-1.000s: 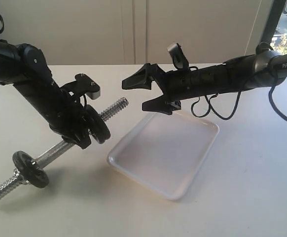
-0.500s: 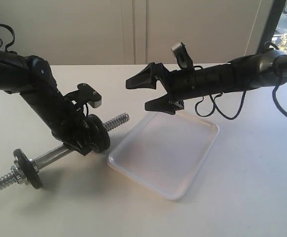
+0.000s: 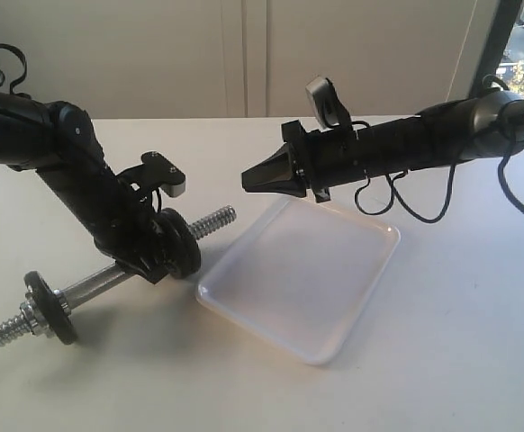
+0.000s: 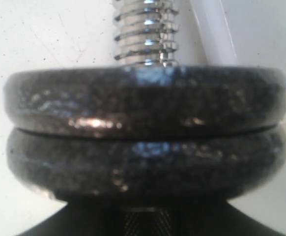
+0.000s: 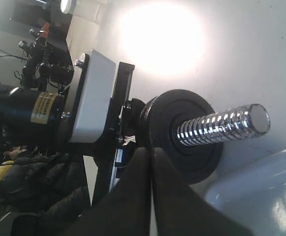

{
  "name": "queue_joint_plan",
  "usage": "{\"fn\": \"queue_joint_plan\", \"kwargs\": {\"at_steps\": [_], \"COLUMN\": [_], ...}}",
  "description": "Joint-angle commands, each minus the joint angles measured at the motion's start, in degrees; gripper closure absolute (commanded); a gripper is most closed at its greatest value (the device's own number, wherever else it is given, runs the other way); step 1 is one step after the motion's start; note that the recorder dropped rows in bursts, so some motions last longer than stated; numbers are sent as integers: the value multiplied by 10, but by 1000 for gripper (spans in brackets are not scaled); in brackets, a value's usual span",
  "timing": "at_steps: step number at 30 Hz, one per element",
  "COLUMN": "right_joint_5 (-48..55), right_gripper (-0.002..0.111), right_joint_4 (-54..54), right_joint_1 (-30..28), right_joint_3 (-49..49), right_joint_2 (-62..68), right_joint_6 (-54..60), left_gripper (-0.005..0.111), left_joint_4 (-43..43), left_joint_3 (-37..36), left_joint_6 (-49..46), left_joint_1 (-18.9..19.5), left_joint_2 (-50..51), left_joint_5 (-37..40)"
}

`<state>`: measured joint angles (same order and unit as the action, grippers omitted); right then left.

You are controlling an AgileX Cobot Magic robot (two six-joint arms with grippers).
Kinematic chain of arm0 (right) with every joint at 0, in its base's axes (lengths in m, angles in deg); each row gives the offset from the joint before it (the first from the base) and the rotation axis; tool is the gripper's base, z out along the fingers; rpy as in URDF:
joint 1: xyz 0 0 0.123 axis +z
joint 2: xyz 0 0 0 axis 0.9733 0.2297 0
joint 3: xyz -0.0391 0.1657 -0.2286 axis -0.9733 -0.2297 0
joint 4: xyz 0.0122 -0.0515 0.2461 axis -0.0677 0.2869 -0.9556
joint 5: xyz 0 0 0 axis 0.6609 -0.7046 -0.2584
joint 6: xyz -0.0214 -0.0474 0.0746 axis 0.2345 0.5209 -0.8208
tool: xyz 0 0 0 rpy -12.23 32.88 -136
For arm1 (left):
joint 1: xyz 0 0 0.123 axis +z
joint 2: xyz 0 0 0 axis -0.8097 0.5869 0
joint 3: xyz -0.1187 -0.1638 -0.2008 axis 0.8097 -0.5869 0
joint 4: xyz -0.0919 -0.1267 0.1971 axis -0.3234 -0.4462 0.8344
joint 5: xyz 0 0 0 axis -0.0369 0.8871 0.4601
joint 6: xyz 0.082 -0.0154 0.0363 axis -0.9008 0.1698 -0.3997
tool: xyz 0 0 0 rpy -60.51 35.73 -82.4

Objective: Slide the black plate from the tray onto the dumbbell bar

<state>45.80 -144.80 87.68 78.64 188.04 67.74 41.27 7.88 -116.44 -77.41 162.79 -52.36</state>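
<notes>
The dumbbell bar [image 3: 95,283] lies tilted on the table, its threaded end [image 4: 144,29] pointing toward the tray [image 3: 334,324]. The black plate [image 3: 179,243] sits threaded on the bar, pressed against a second disc [image 4: 143,162] behind it. My left gripper [image 3: 149,256] is shut on the bar just behind these discs, and its jaws are mostly hidden by them in the left wrist view. My right gripper [image 3: 247,180] hovers above the tray's far corner, shut with nothing in it, tips [image 5: 150,150] aimed at the plate [image 5: 182,147].
Another dark disc [image 3: 50,306] sits near the bar's lower left end, close to the table's front left. The white tray lies right of the bar. Loose cables [image 3: 406,202] hang under the right arm. A wall stands behind the table.
My right gripper's jaws have gone from wide open to shut, staying above the tray's far corner. The left arm lowered the bar a little earlier and has since held still.
</notes>
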Motion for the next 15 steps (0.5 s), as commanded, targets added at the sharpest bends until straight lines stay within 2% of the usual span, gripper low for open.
{"fn": "queue_joint_plan", "kwargs": {"at_steps": [1, 15], "right_joint_5": [8, -96], "right_gripper": [107, 107], "right_joint_4": [-2, 100], "right_joint_1": [-3, -3], "right_joint_3": [-17, -137], "right_joint_2": [-32, -215], "right_joint_6": [24, 21], "left_gripper": [107, 107], "left_joint_4": [-31, -37], "left_joint_3": [16, 16], "left_joint_6": [1, 1], "left_joint_1": [-1, -1], "left_joint_2": [-26, -26], "left_joint_5": [0, 5]}}
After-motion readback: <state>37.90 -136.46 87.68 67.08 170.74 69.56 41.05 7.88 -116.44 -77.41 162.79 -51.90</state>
